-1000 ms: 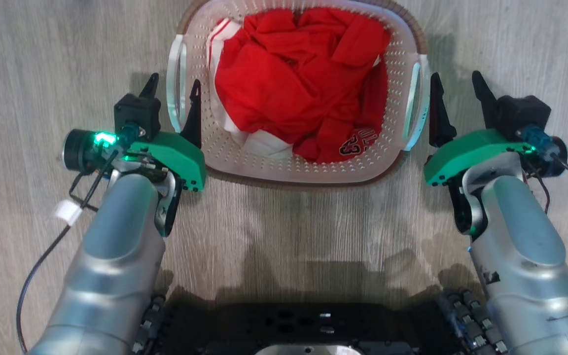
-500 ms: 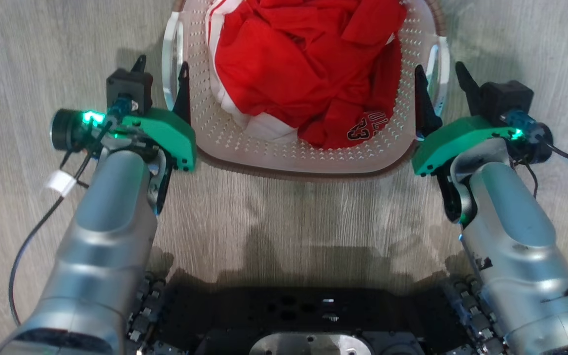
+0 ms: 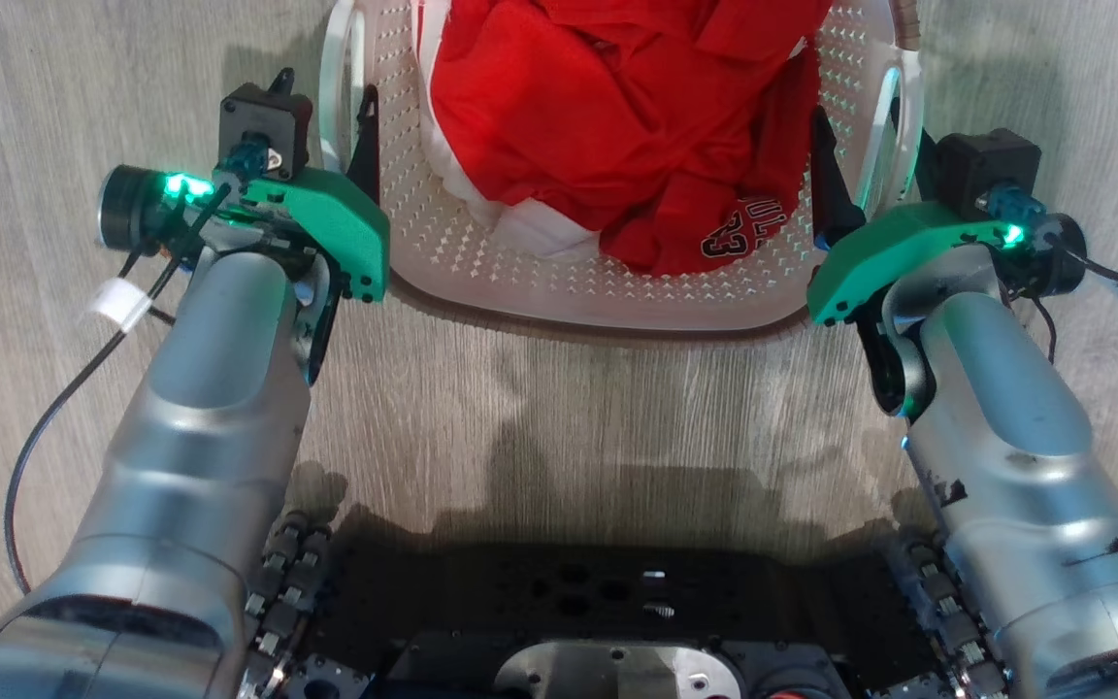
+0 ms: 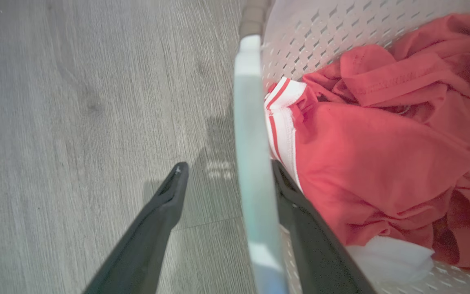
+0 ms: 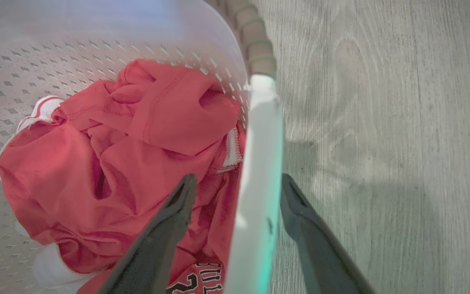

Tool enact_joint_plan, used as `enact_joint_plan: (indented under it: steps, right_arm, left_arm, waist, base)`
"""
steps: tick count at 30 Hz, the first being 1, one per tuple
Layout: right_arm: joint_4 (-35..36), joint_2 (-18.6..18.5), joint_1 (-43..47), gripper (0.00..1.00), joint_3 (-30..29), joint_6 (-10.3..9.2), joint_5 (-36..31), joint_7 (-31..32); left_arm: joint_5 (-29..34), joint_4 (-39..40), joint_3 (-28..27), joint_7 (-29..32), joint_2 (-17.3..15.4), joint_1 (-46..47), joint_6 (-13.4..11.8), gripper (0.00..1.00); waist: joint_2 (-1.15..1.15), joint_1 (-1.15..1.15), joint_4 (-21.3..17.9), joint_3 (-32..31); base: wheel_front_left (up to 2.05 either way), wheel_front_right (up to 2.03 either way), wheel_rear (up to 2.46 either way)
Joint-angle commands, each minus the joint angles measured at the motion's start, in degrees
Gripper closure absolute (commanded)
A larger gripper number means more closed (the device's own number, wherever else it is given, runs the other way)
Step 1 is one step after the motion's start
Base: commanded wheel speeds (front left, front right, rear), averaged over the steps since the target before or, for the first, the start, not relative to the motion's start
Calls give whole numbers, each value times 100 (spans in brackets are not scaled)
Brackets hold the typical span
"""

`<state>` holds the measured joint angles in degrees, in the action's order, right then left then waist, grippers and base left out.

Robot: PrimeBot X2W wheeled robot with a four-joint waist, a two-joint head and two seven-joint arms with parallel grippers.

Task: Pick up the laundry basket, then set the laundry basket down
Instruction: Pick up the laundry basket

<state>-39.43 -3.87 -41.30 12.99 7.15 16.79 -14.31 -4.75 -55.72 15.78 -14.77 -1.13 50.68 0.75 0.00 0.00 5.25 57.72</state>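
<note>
At the laundry basket, left gripper and right gripper each straddled a side handle, jaws unclamped

The laundry basket is white, its walls patterned with rows of small diamond holes, its rim brown and woven-looking. The clothes are red, with white red-striped trim and dark print, seemingly numerals. The floor is grey wood grain.
</note>
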Motion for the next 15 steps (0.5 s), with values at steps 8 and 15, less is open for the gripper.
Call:
enact_joint_plan:
  steps: [8, 15]
  right_arm:
    - [-50, 100, 128, 0, 159, 34, 1, -69]
    - [-213, 100, 115, 26, 157, 34, -15, -69]
  left_arm:
    - [-384, -141, 204, -23, -176, -84, 21, 51]
    - [-682, -387, 477, -23, -176, -95, 70, 82]
  waist:
    - [0, 0, 36, -4]
    - [0, 0, 25, -110]
  base:
    - [0, 0, 0]
    - [0, 0, 0]
